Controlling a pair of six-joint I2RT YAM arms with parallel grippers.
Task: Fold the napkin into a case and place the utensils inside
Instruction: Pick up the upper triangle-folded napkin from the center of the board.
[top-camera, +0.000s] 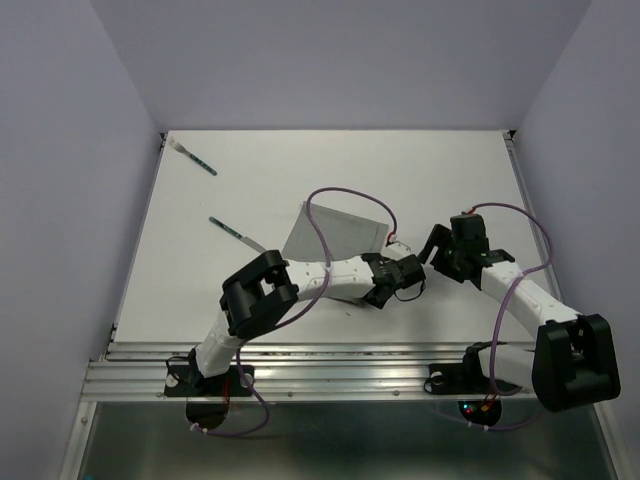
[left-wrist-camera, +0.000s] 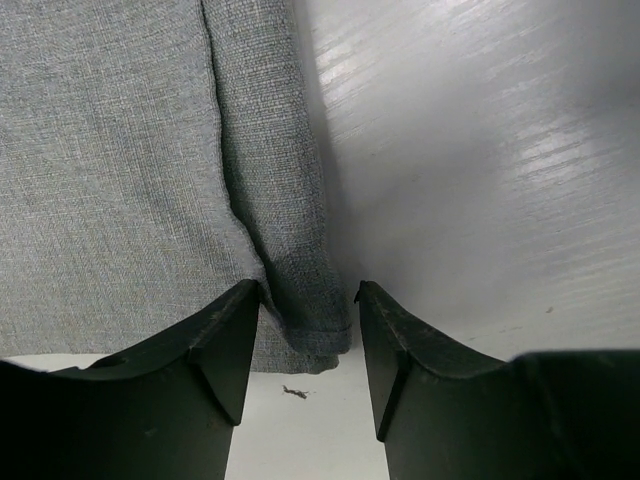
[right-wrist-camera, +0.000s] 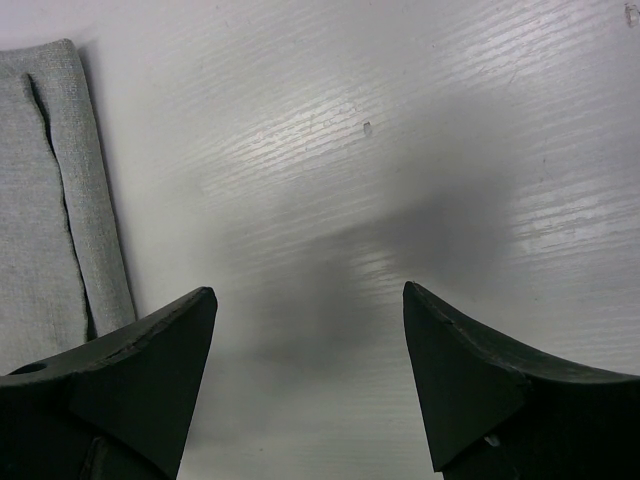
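The grey napkin (top-camera: 335, 232) lies mid-table, its near part hidden under my left arm. In the left wrist view the napkin (left-wrist-camera: 120, 150) shows a folded-over strip (left-wrist-camera: 285, 200) along its right edge. My left gripper (left-wrist-camera: 307, 288) straddles the near corner of that strip, jaws apart, the left fingertip (left-wrist-camera: 245, 300) against the cloth. My left gripper (top-camera: 382, 293) sits at the napkin's right near corner. My right gripper (top-camera: 432, 248) hangs open just right of the cloth over bare table, nothing between its jaws (right-wrist-camera: 308, 290). Two teal-handled utensils (top-camera: 193, 158) (top-camera: 235, 234) lie at the far left.
The white tabletop (top-camera: 450, 180) ends in a metal rail (top-camera: 300, 365) at the near edge. Purple cables (top-camera: 330, 215) loop over the napkin and round the right arm. A small dark crumb (left-wrist-camera: 293, 392) lies on the table between my left fingers.
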